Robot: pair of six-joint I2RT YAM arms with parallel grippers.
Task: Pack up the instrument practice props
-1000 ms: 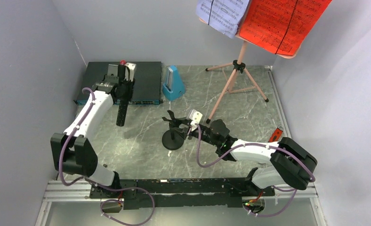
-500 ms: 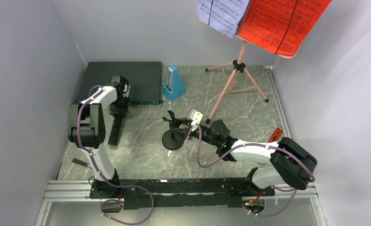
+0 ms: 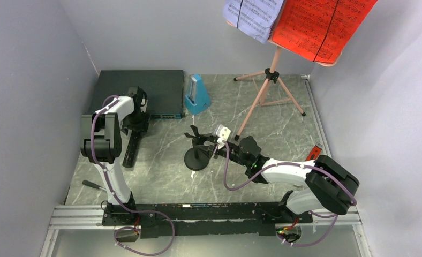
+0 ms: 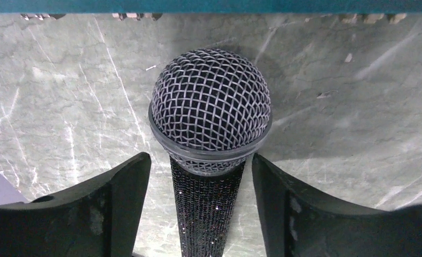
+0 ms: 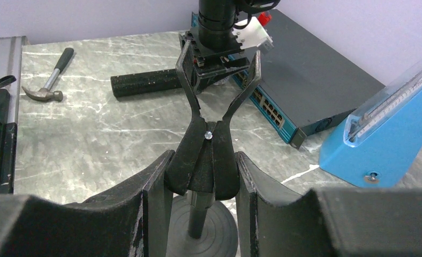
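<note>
on the table [image 4: 64, 96], microphone [image 4: 209, 107] lying inside wide-parted left end effector [image 4: 201, 160], untouched

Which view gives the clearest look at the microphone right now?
Left wrist: the microphone fills the frame, mesh head and sparkly handle sharp. Top external shows only a small dark bar on the table; right wrist shows its handle lying distant, head hidden.

The mic [image 4: 209, 101], held up near the box [image 3: 163, 85] before, now lies on the table [image 3: 166, 160] at 9 o'clock. The left gripper [image 4: 200, 166] now has its fingers spread clear of it.
</note>
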